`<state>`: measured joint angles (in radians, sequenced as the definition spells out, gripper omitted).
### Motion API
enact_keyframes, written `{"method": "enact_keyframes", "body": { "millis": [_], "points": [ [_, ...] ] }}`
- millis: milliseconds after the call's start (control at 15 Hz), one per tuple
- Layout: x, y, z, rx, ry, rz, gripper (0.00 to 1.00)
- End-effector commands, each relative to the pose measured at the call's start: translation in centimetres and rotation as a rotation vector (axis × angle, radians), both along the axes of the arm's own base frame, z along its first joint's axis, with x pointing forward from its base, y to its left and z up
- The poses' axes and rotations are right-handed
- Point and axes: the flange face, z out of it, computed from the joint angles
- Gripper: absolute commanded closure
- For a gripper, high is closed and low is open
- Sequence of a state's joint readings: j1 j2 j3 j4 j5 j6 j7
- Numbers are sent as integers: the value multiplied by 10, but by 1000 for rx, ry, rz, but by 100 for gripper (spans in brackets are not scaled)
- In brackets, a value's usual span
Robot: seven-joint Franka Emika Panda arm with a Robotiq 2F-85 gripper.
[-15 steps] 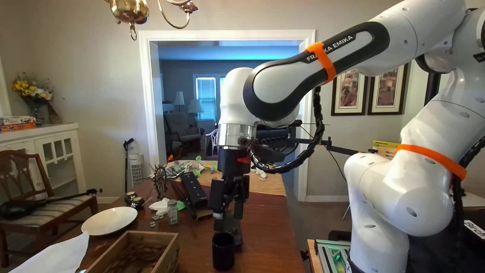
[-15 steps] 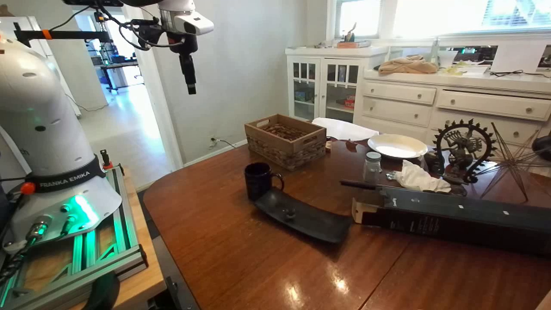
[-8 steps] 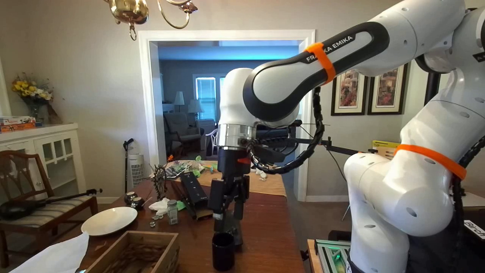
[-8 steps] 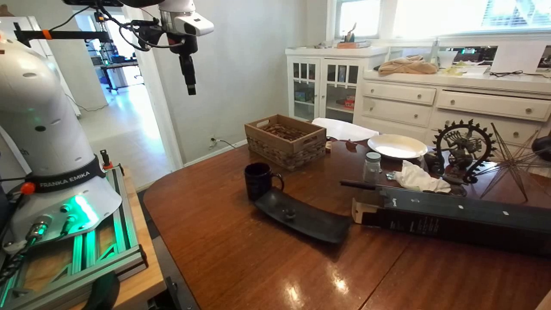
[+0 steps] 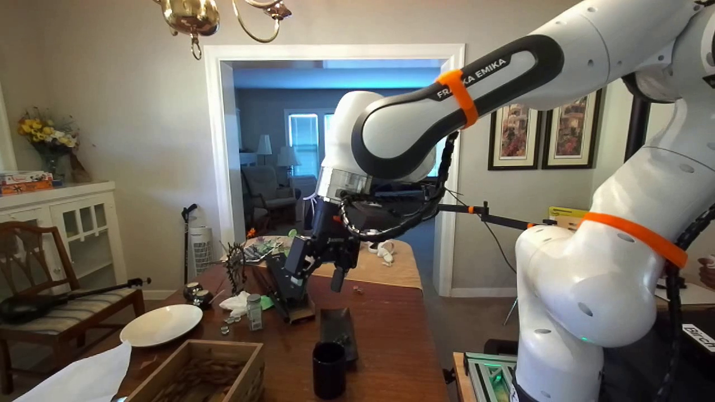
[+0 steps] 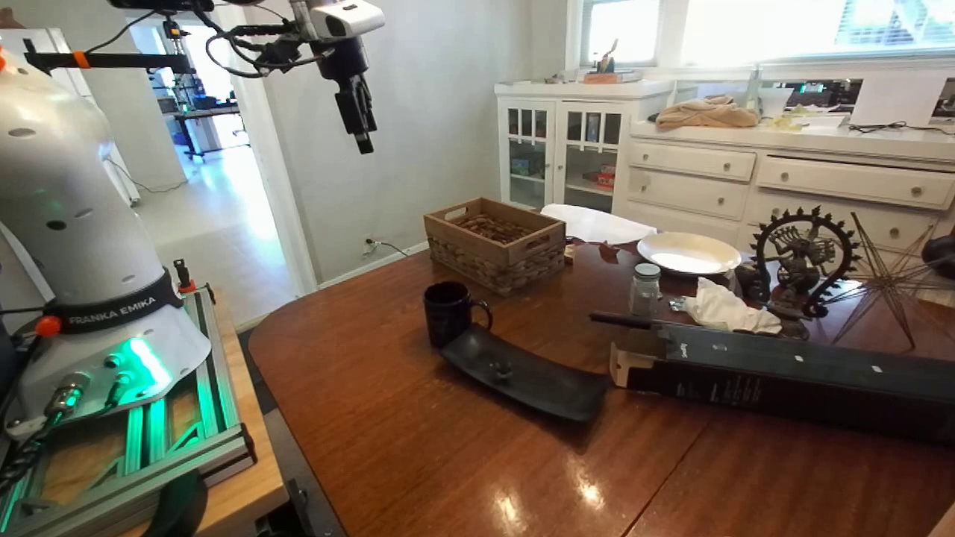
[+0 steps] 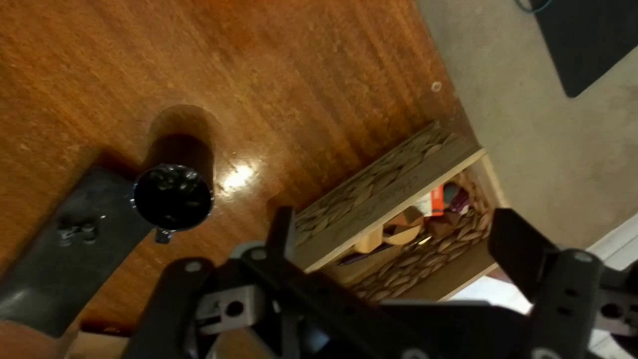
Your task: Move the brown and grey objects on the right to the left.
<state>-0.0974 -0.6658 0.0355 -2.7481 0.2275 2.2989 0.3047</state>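
Note:
I cannot tell for sure which things are the brown and grey objects. A brown wooden basket stands at the table's end; in the wrist view the basket holds small wooden pieces and an orange-white item. A dark curved tray lies beside a black mug, with small things on it. A small brownish thing lies on the table beyond the tray. My gripper is tilted above the table, open and empty. In the wrist view the gripper has its fingers wide apart over the basket.
A long black box, a glass jar, crumpled white tissue, a white plate, a metal statue and a wire star stand on the table. White paper lies behind the basket.
My gripper has risen and tilted, away from above the mug and tray. The tray and the small brownish thing now show uncovered in an exterior view. The table objects have not moved.

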Motion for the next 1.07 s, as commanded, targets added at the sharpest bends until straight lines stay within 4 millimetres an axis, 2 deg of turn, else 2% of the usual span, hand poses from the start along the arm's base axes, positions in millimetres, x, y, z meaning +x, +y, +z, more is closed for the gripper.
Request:
{"method": "enact_keyframes", "body": {
  "millis": [0, 133, 200, 267, 467, 800, 1000],
  "points": [
    [8, -44, -31, -47, 55, -120, 0],
    [8, -66, -44, -72, 81, -155, 0],
    [9, -69, -49, -91, 90, -123, 0],
    [5, -63, -37, -62, 74, -123, 0],
    [7, -69, -48, -73, 96, -124, 0],
    [8, -69, -48, -75, 96, -123, 0],
    [12, -96, -66, -75, 101, -333, 0]
  ]
}}
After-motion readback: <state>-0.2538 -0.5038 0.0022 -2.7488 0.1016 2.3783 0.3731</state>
